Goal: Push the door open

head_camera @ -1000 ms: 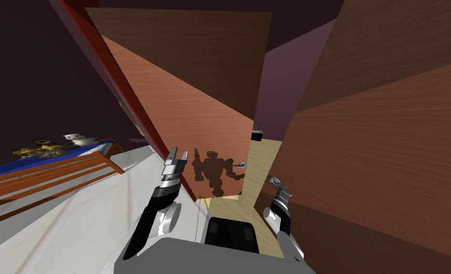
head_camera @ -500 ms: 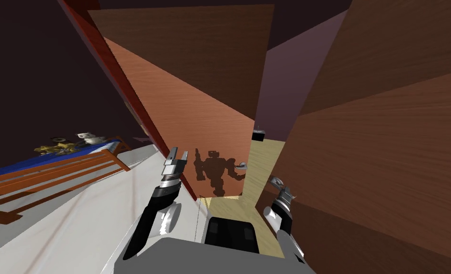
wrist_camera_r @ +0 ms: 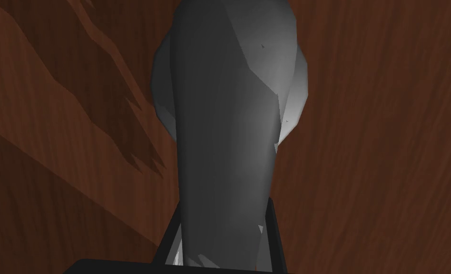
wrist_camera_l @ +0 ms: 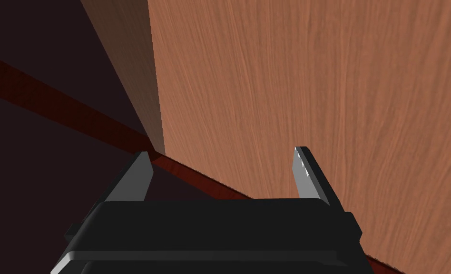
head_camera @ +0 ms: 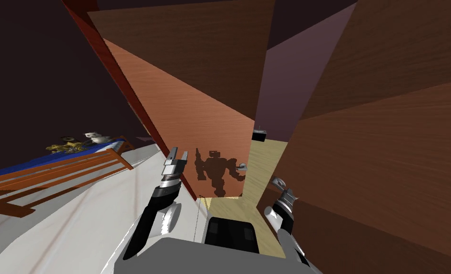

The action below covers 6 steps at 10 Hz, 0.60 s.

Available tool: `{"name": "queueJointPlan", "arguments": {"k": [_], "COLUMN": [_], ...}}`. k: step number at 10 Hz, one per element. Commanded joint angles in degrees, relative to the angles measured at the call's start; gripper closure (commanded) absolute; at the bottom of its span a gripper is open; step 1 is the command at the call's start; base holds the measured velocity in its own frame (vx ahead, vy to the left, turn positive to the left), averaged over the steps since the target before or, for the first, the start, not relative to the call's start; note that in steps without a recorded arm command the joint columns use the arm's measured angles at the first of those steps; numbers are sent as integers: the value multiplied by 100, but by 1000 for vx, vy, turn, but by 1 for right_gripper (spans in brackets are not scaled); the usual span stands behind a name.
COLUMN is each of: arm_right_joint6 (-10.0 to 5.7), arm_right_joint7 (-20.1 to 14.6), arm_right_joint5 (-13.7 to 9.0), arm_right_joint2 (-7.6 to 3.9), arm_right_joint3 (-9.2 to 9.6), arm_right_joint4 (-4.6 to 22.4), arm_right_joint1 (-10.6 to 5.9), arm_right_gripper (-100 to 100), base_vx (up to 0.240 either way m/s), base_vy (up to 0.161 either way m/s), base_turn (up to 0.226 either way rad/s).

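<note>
A dark brown wooden door [head_camera: 386,157] fills the right side of the head view. My right gripper [head_camera: 280,186] is shut on its grey lever handle [head_camera: 276,181]. In the right wrist view the handle [wrist_camera_r: 229,119] rises between the fingers of the right gripper [wrist_camera_r: 222,233], against the dark wood [wrist_camera_r: 386,142]. My left gripper [head_camera: 178,157] is held up and open, with nothing between its fingers. In its own wrist view the left gripper [wrist_camera_l: 222,173] faces a reddish wooden panel [wrist_camera_l: 315,95] and a dark red frame [wrist_camera_l: 77,112].
Ahead stands the reddish panel [head_camera: 186,104] with my shadow on it and a grey handle [head_camera: 241,166]. A strip of light wooden floor [head_camera: 262,161] runs between it and the brown door, with a small dark object [head_camera: 259,134] at its far end. A blue-covered bed [head_camera: 53,164] stands left.
The whole head picture has shifted, so I have moved. The brown door's edge now lies further right, and the gap beside it is a little wider. My left gripper keeps its pose; the right one has moved a little right and down with the handle.
</note>
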Motion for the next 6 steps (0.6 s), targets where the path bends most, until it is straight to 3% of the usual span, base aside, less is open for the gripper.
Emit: {"name": "queueJointPlan", "arguments": {"k": [1,5,6], "arm_right_joint6": [-135,-135,-202], "arm_right_joint7": [194,194,277], "arm_right_joint5": [-173,-173,-275], "arm_right_joint2": [-39,-39,-26], "arm_right_joint3": [-278,-278,-422], "arm_right_joint4": [-112,-112,-76], "arm_right_joint1": [-14,-14,-59], "arm_right_gripper": [100,100,100], "base_vx": [42,14,11], "base_vy": [-78,-32,-28], "base_turn": [215,15,129]}}
